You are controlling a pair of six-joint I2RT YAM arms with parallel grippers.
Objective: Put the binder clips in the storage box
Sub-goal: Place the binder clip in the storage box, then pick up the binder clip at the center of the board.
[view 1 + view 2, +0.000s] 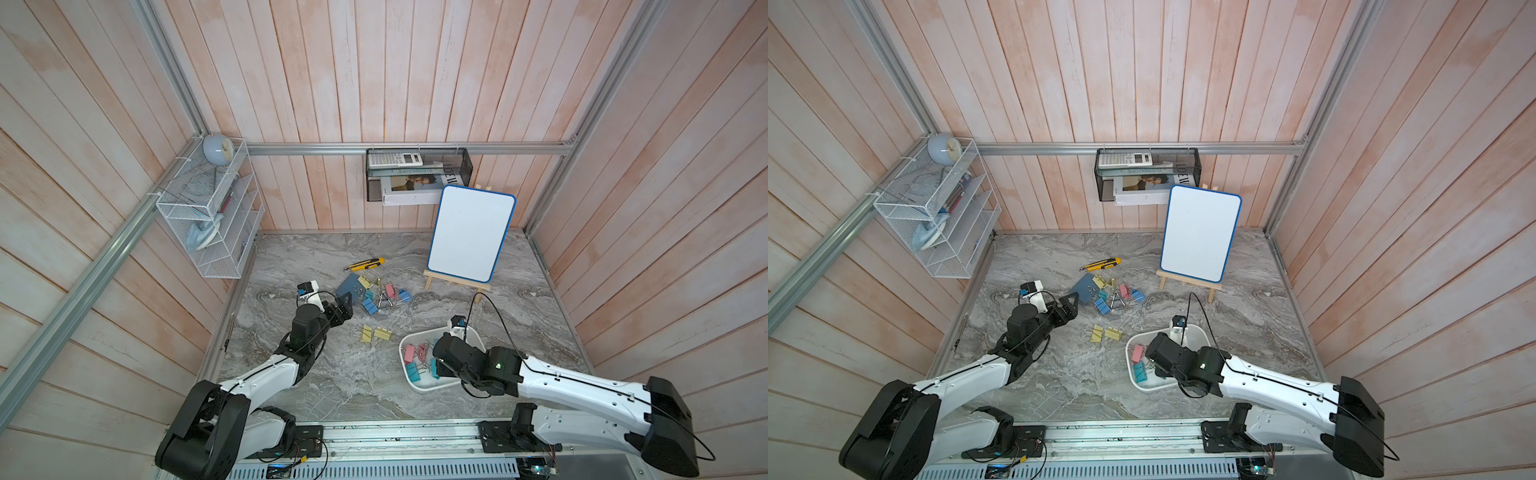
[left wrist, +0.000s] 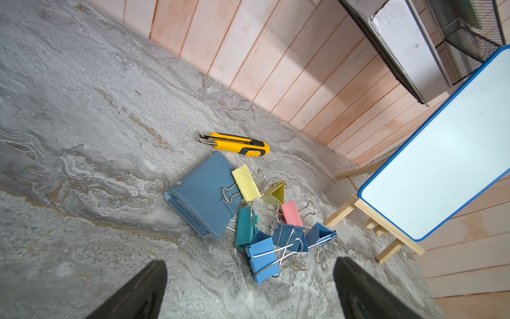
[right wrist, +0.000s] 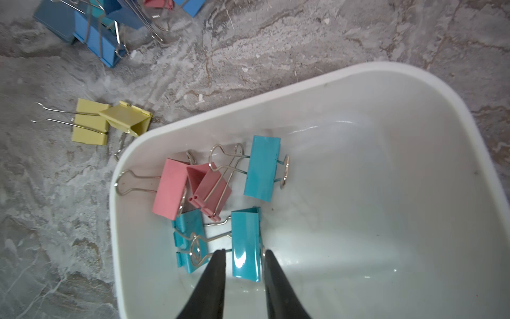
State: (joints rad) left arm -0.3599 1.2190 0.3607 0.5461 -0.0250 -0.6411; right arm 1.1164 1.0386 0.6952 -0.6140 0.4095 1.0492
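- Five binder clips (image 3: 171,190) lie inside the storage box (image 3: 358,69): two pink and three teal. They are bunched toward one corner, and most of the box floor is bare.
- Two yellow clips (image 3: 91,125) rest on the table just outside the box, close to the rim at that same corner.
- About seven more clips, in blue, teal, pink and yellow, sit in a tangled heap (image 2: 262,254) well apart from the box. Some overlap the blue-grey pad (image 2: 201,193), and the utility knife (image 2: 234,142) lies farther from the box again.
- By my count, roughly a third of the job looks done, with nine or so clips left to fetch.
- Inside the box, the right gripper (image 3: 242,252) hangs well above the floor. Its jaws are slightly parted above a teal clip (image 3: 245,229). A sliver of gap shows, so that clip looks let go rather than pinched.
- The left arm stretches away from the box toward the heap. The left gripper (image 1: 343,309) hangs above the table with its jaws spread wide and nothing held, and the nearest blue clip is just ahead of its fingertips.
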